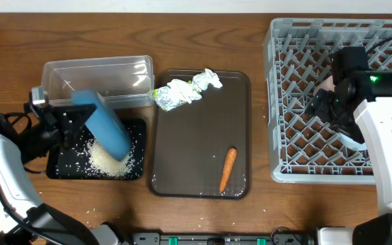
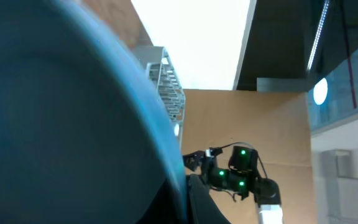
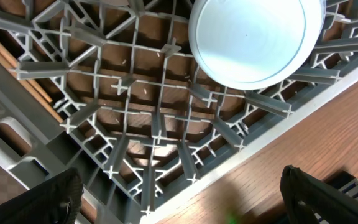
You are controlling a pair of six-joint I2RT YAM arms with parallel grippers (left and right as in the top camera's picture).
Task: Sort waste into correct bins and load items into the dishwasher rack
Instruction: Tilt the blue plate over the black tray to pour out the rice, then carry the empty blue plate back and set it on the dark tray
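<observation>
My left gripper (image 1: 70,122) is shut on the rim of the wide dark-blue bowl (image 1: 107,128), which it holds tipped steeply over the black bin (image 1: 60,167). A heap of white rice (image 1: 107,160) lies in that bin under the bowl. The bowl (image 2: 61,124) fills the left side of the left wrist view. My right gripper (image 1: 320,107) hangs open over the dishwasher rack (image 1: 298,61), its fingers (image 3: 39,199) wide apart with nothing between them. A pale-blue bowl (image 3: 253,37) sits upright in the rack. A pinkish cup (image 1: 325,85) shows beside the gripper.
The clear tub (image 1: 97,75) stands behind the black bin. A brown tray (image 1: 196,136) in the middle carries crumpled white wrappers (image 1: 182,92) at its back edge and an orange carrot (image 1: 228,169) near its front. Stray rice grains dot the table by the black bin.
</observation>
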